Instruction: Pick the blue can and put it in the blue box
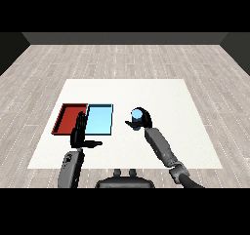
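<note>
Right hand is curling round the blue can, gripping it. The can is sitting inside the hand's grasp: dark fingers are wrapping its far and right side, and the thumb is poking out at its lower left. Only the can's top and upper left part are showing, the rest is being covered by the hand. The can is standing roughly upright. Whether it is touching the white table or being held just off it, cannot tell from this view.

The can is sitting right of the light blue tray, near it but apart, with a strip of bare table between the two. It is outside both trays. The right forearm is reaching in from the lower right corner, angled up and left toward the can.

Left hand is open, fingers straight and pointing away from the robot, thumb sticking out to the right. It is holding nothing. It is overlapping the near edge where the red tray and the blue tray are meeting side by side, red on the left, blue on the right. The can is well apart from this hand's fingers.
</note>
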